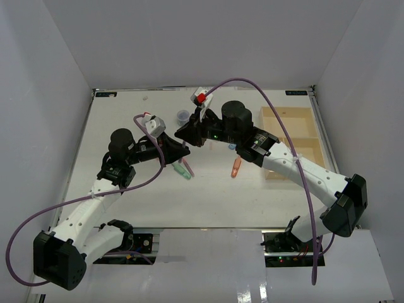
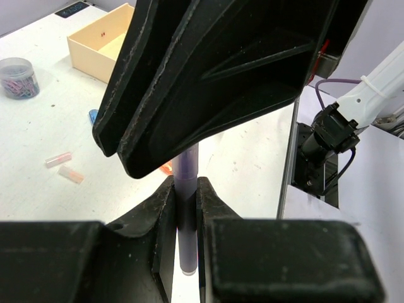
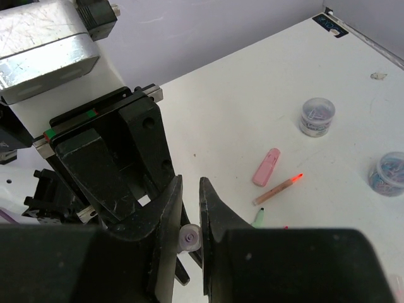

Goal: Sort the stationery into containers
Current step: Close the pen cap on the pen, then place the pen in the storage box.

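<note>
Purple pen [image 2: 187, 246] clamped in left end effector [image 2: 187, 190], right end effector [image 3: 190, 184] astride its tip, grip unclear; pink eraser [image 3: 266, 166] beyond

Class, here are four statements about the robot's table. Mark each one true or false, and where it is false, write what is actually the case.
1. The left gripper is clamped on a purple pen. True.
2. The orange pen lies inside the tray. False: it lies on the table, outside the tray.
3. The right wrist view shows two round pots standing on the table. True.
4. The pink eraser sits on top of a pot. False: it lies flat on the table, next to the orange pen.
</note>
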